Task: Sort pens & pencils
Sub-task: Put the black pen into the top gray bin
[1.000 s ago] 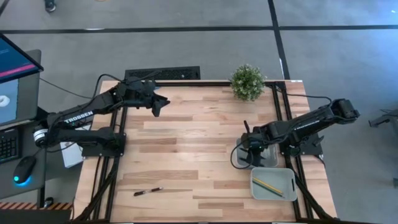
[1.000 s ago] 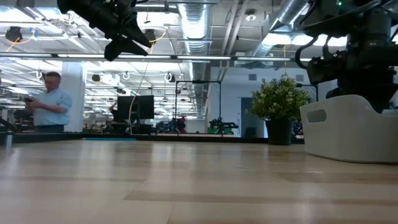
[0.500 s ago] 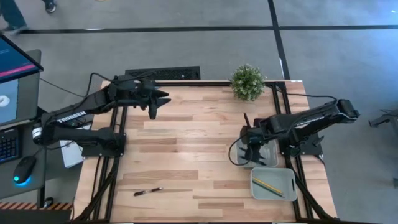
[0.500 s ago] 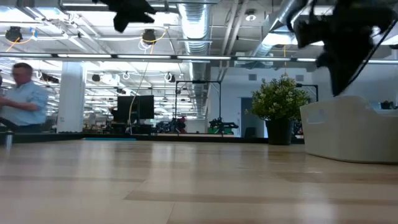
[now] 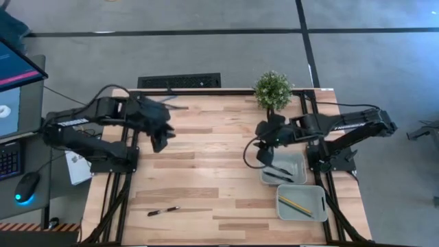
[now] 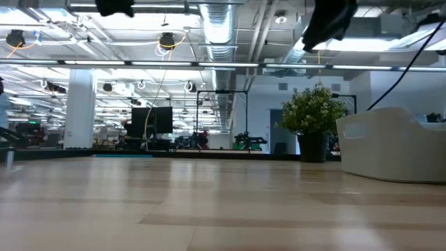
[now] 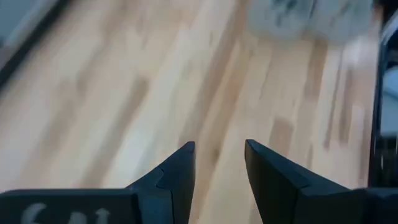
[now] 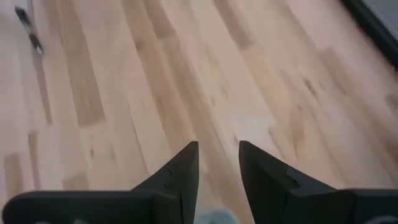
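Overhead, one pen [image 5: 162, 211] lies loose, two pens [image 5: 279, 172] trayed, both pincers empty, slightly apart.

One pen [image 5: 162, 211] lay alone on the table [image 5: 206, 178] near its front left; at the right edge two trays sat one behind the other, the rear tray [image 5: 296, 162] holding pens [image 5: 278, 171], the front tray [image 5: 315, 199] holding pencils [image 5: 297, 205]; a plant [image 5: 273, 90] stood at the back.

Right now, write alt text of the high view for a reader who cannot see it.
One black pen lies alone on the wooden table near its front edge, while two grey trays at the right hold pens and a yellow pencil. Both arms hover empty, fingers apart, left gripper and right gripper.
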Controlling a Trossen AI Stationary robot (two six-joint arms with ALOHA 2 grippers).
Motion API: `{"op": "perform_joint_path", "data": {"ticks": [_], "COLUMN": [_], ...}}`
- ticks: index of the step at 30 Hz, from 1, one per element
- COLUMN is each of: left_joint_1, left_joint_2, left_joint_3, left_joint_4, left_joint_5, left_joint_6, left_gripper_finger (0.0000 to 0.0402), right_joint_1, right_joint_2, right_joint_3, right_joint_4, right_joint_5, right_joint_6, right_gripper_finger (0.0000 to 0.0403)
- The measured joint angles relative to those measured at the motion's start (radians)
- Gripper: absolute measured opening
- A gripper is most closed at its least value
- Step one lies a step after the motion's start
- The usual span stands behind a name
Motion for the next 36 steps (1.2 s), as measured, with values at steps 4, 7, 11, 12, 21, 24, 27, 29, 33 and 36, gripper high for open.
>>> {"op": "perform_joint_path", "data": {"ticks": [4, 7, 11, 12, 21, 24, 27, 29, 33, 36], "left_joint_1": [-0.069, -0.12, -0.184, -0.199, -0.379, -0.466, -0.557, -0.614, -0.723, -0.794], "left_joint_2": [0.035, 0.073, 0.133, 0.15, 0.292, 0.319, 0.323, 0.321, 0.32, 0.321], "left_joint_3": [0.0, 0.0, 0.0, 0.0, 0.0, -0.019, -0.053, -0.087, -0.141, -0.194], "left_joint_4": [-0.15, -0.2, -0.203, -0.205, -0.291, -0.273, -0.232, -0.201, -0.156, -0.082], "left_joint_5": [-0.006, -0.006, -0.006, 0.007, 0.052, -0.002, -0.04, -0.066, -0.07, -0.036], "left_joint_6": [-0.133, -0.185, -0.224, -0.238, -0.277, -0.328, -0.396, -0.475, -0.6, -0.677], "left_gripper_finger": [0.013, 0.013, 0.0144, 0.0152, 0.022, 0.0221, 0.0222, 0.0222, 0.0222, 0.0222], "right_joint_1": [-0.029, -0.05, -0.066, -0.069, -0.073, -0.073, -0.071, -0.071, -0.071, -0.071], "right_joint_2": [0.004, 0.004, 0.005, 0.005, 0.004, 0.005, 0.005, 0.005, 0.005, 0.005], "right_joint_3": [0.0, 0.0, -0.014, -0.017, -0.035, -0.035, -0.035, -0.035, -0.035, -0.035], "right_joint_4": [0.046, 0.08, 0.139, 0.143, 0.186, 0.191, 0.191, 0.194, 0.209, 0.232], "right_joint_5": [0.0, 0.0, 0.0, 0.0, 0.0, 0.0, 0.0, 0.0, 0.0, 0.0], "right_joint_6": [-0.043, -0.045, -0.062, -0.068, -0.07, -0.07, -0.071, -0.071, -0.069, -0.061], "right_gripper_finger": [0.0136, 0.0137, 0.0135, 0.0135, 0.0133, 0.0134, 0.0136, 0.0137, 0.0135, 0.0134]}}
